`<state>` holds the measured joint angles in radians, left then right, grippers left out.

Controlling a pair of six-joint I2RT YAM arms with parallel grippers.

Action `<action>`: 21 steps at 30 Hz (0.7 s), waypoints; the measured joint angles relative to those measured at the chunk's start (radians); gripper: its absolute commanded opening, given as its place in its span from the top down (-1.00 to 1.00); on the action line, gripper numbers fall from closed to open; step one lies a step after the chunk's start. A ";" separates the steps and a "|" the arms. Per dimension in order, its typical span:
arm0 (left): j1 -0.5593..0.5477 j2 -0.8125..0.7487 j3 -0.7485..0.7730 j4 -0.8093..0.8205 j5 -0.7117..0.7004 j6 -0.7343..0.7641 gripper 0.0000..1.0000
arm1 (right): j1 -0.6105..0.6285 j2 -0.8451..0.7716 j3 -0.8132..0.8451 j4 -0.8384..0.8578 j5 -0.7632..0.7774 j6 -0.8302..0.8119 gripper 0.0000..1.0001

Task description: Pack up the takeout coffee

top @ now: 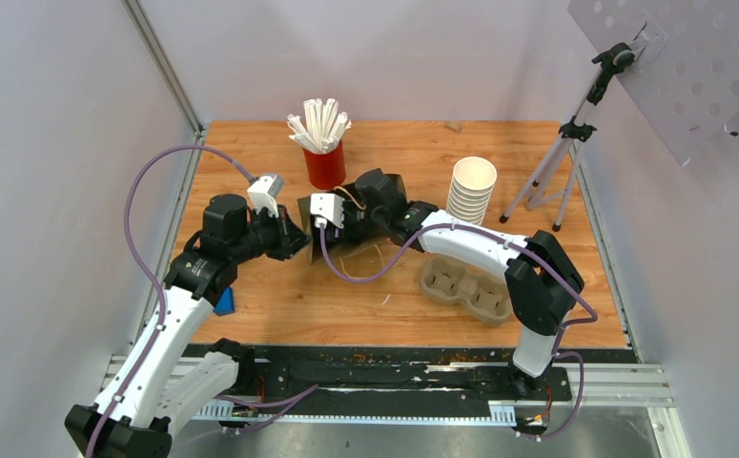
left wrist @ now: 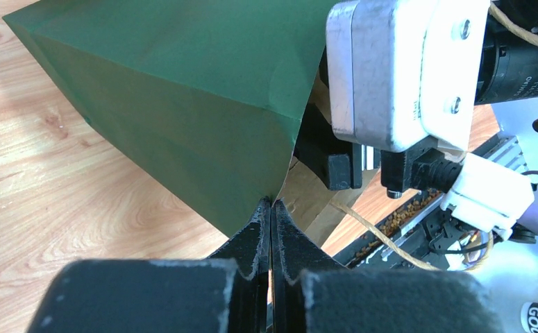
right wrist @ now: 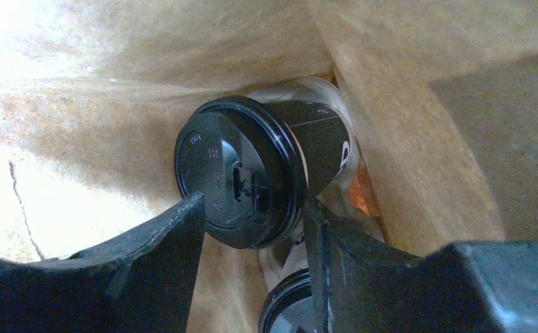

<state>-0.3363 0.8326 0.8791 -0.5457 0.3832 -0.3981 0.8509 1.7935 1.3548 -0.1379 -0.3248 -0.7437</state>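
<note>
The takeout coffee [right wrist: 241, 180] is inside the green bag [left wrist: 182, 90], down in the brown paper part. It lies tipped over, so its round black lid faces the camera on the right arm. The right jaws reach into the bag and stand apart, with one finger [right wrist: 148, 250] on each side of the lid. Their tips are right at the lid's rim, but I cannot tell if they squeeze it or only sit beside it. Just under the cup I can see a bit of another black lid [right wrist: 287, 312], mostly hidden. The left jaws are pressed tight together and pinch the edge of the bag at a fold, where the green outside meets the brown inside. The bag sits on the wooden counter [top: 279, 296] between the two arms, just in front of the red cup [top: 324, 167] full of white straws [top: 319, 122]. To the right of that is a stack of white cups [top: 471, 191] with no lids. Nearer to the arms lies a brown cardboard cup tray [top: 465, 286], close by the right arm [top: 470, 243]. A small tripod [top: 561, 162] stands at the far right of the counter. Something blue [top: 224, 301] peeks out from beside the left arm [top: 179, 324].
</note>
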 measured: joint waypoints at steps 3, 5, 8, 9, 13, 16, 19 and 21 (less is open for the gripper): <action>0.000 0.000 0.000 0.000 0.000 0.000 1.00 | -0.002 -0.001 -0.008 -0.002 -0.001 -0.029 -0.21; 0.000 0.000 0.000 -0.001 0.000 0.000 1.00 | -0.003 -0.002 -0.011 -0.002 -0.004 -0.047 -0.29; 0.000 0.000 0.000 -0.002 0.000 0.002 1.00 | -0.003 -0.002 -0.014 -0.001 -0.013 -0.076 -0.37; 0.000 0.000 0.000 -0.002 0.000 0.003 1.00 | -0.003 -0.002 -0.014 -0.001 -0.017 -0.084 -0.39; 0.000 0.000 0.000 -0.003 0.000 0.003 1.00 | -0.004 -0.003 -0.014 0.000 -0.039 -0.130 -0.38; 0.000 0.001 0.000 -0.004 0.000 0.003 1.00 | -0.009 -0.003 -0.014 -0.001 -0.055 -0.151 -0.34; 0.000 0.001 0.000 -0.004 0.000 0.003 1.00 | -0.018 -0.003 -0.013 -0.002 -0.069 -0.169 -0.28; 0.000 0.001 0.000 -0.004 0.000 0.003 1.00 | -0.021 -0.002 -0.011 -0.005 -0.078 -0.177 -0.23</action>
<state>-0.3363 0.8337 0.8791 -0.5499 0.3836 -0.3946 0.8299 1.7920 1.3441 -0.1425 -0.4030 -0.9203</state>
